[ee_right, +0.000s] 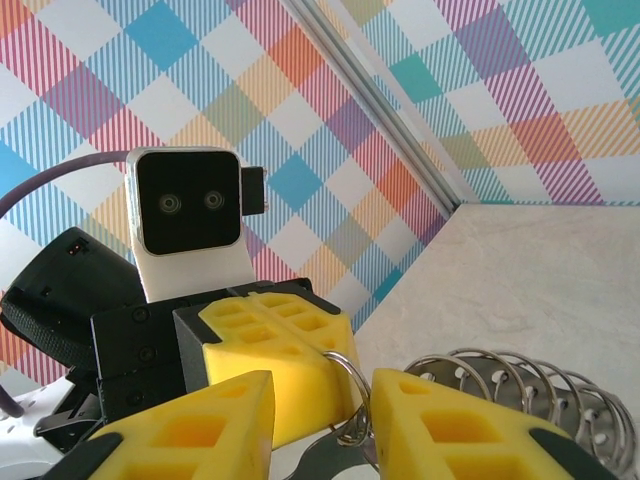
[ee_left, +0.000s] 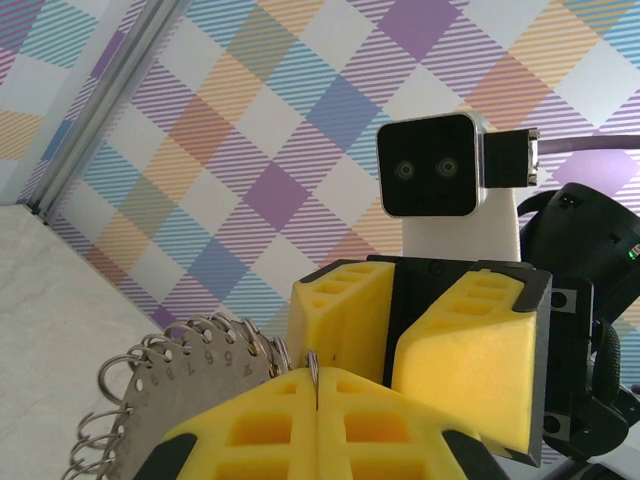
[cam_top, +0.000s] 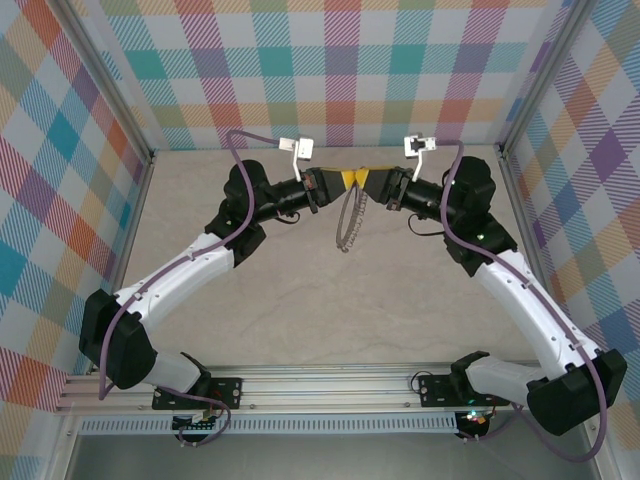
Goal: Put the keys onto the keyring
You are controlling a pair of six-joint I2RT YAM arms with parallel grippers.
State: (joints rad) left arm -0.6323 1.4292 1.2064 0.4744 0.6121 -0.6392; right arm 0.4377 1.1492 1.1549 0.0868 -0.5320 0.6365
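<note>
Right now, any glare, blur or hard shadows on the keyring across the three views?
Top external: even light, no glare, but the keyring is thin and small, loops barely resolved. Left wrist: its stamped numbers are legible. Right wrist: loops in focus with small glints on the wire.

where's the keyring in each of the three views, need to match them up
top external: the keyring hangs at centre, just below the yellow fingers where the two arms meet.
left wrist: the keyring is at lower left, one of its wire loops pinched in the left gripper.
right wrist: the keyring is at bottom right, as wire loops.
shared landmark: the left gripper's yellow fingers, beside the keyring in all three.
</note>
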